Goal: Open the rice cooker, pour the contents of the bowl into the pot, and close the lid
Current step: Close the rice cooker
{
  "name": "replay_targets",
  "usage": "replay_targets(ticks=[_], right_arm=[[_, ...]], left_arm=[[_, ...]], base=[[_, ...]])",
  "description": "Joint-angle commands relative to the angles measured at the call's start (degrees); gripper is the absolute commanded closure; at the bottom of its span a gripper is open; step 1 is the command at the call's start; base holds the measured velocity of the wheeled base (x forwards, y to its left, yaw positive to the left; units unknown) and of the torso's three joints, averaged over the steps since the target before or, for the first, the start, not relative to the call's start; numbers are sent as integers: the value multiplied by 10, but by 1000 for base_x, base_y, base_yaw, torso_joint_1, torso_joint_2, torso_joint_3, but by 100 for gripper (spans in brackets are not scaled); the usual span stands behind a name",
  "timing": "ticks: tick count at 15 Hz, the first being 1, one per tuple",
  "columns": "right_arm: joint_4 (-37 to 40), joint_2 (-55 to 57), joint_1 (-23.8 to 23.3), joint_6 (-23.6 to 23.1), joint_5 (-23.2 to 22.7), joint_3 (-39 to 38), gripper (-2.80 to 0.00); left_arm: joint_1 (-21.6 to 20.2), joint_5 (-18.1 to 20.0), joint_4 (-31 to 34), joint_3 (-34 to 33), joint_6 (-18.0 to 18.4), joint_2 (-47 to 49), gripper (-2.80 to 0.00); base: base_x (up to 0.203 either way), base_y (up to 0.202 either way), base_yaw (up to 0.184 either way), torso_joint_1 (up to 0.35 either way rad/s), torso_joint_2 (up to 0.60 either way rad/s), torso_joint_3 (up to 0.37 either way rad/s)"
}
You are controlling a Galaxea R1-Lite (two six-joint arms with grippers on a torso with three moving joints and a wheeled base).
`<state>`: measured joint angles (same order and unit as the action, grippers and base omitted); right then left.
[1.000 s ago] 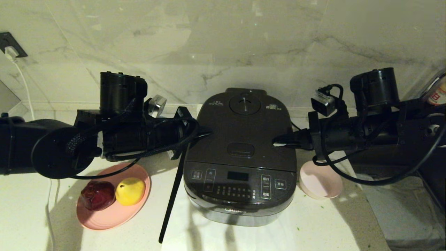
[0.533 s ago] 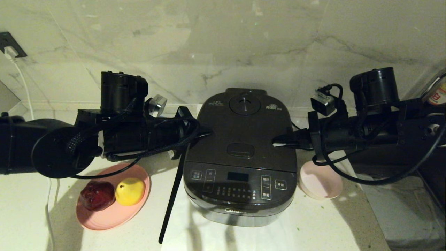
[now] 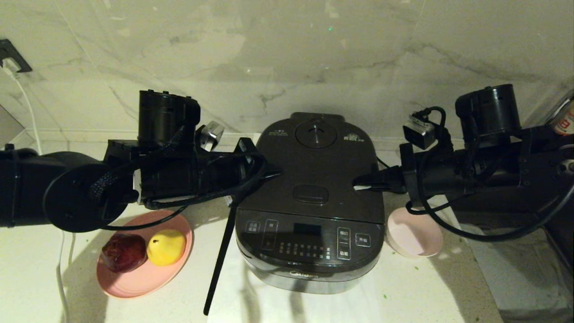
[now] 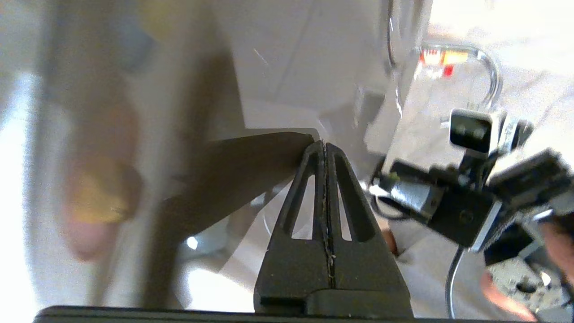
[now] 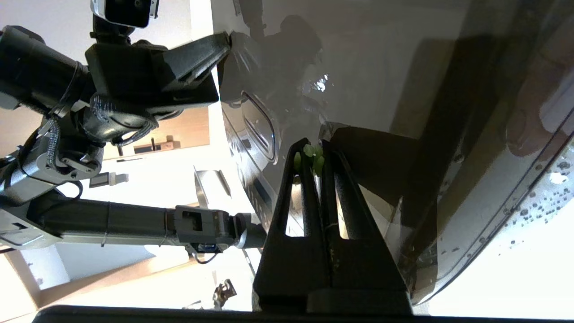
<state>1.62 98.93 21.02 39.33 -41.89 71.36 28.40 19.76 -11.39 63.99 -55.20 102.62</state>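
Far left on the counter (image 3: 40, 278): pink plate (image 3: 134, 282) with a red fruit (image 3: 124, 252) and a yellow fruit (image 3: 166, 246); not part of the job, parked clear of the cooker so nothing gets knocked.

Left gripper (image 3: 274, 172) sits at the left edge of the lid (image 3: 314, 179); jaws pressed together with nothing between them, as the left wrist view shows (image 4: 323, 148); tip looks to be touching or just beside the lid edge, can't tell which; likely bracing or pushing the lid from that side.

Rice cooker (image 3: 309, 233) is centre, on a white mat (image 3: 233, 296); lid down and flat, so the pot is hidden and I'd judge pouring is already done and closing is in hand; latch button (image 3: 310, 194) lies between the two grippers, neither is on it.

Right gripper (image 3: 358, 184) comes in level over the lid's right edge; jaws closed, holding nothing; a few green bits (image 5: 309, 154) stuck at its tip, which fits it having handled the bowl's contents.

Bowl (image 3: 415, 233) stands upright just beside the cooker's right flank, under the right arm; looks empty from the head view; stray green specks (image 3: 417, 268) on the counter nearby.

Risk: if the lid isn't latched it could spring up; a firm press near the front edge would settle that.
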Motion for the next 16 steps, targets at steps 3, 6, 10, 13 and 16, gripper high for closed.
replay_targets(ticks=[3,6,10,13,16], right_arm=[[-1,-15,6,2,-5,-1,0],[-2,-25,6,2,-5,-1,0],[-4,-38,6,2,-5,-1,0],[-1,-53,7,2,-5,-1,0],[2,-66,10,3,-5,-1,0]], left_arm=[[36,-30,7,4,16,12,0],[37,-34,2,11,18,2,0],[35,-35,0,18,18,-25,0],[28,-66,-1,18,19,-38,0],[28,-109,-2,19,41,-43,0]], base=[[0,0,0,0,0,0],[0,0,0,0,0,0],[0,0,0,0,0,0],[0,0,0,0,0,0],[0,0,0,0,0,0]])
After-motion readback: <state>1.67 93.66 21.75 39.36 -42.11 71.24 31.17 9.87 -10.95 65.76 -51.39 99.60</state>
